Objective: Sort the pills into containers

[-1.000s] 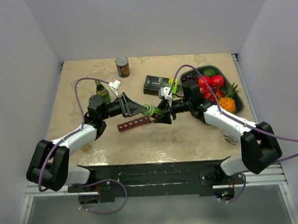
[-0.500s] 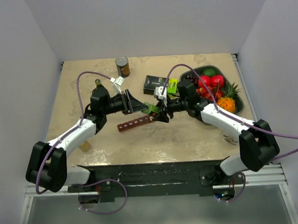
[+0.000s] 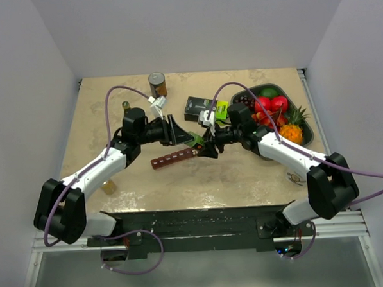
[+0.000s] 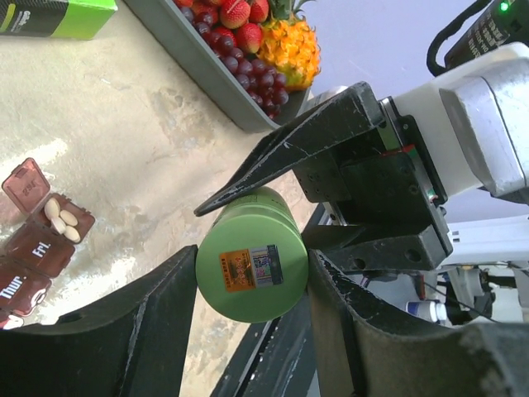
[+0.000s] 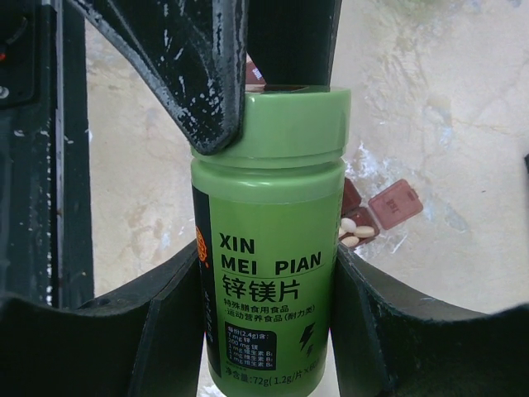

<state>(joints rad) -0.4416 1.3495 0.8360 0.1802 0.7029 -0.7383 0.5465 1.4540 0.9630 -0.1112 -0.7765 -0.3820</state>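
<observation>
A green pill bottle (image 3: 196, 142) labelled XIN MEI PIAN is held in the air between my two grippers. My right gripper (image 5: 269, 273) is shut on its body (image 5: 269, 248). My left gripper (image 4: 252, 277) is shut on its cap end (image 4: 252, 265), and its fingers (image 5: 194, 74) flank the cap in the right wrist view. The maroon compartment strip (image 3: 173, 159) lies on the table just below and to the left. One end compartment is open with white pills (image 4: 62, 219) in it; these also show in the right wrist view (image 5: 354, 231).
A black-and-lime box (image 3: 202, 107) lies behind the grippers. A dark tray of fruit (image 3: 307, 136) stands at the right. A brown can (image 3: 157, 85) stands at the back. A small green bottle (image 3: 126, 107) is partly hidden behind my left arm.
My left gripper has turned a little, and its jaws have stayed closed on the bottle's cap. My right gripper has kept its hold on the bottle and shifted slightly.
</observation>
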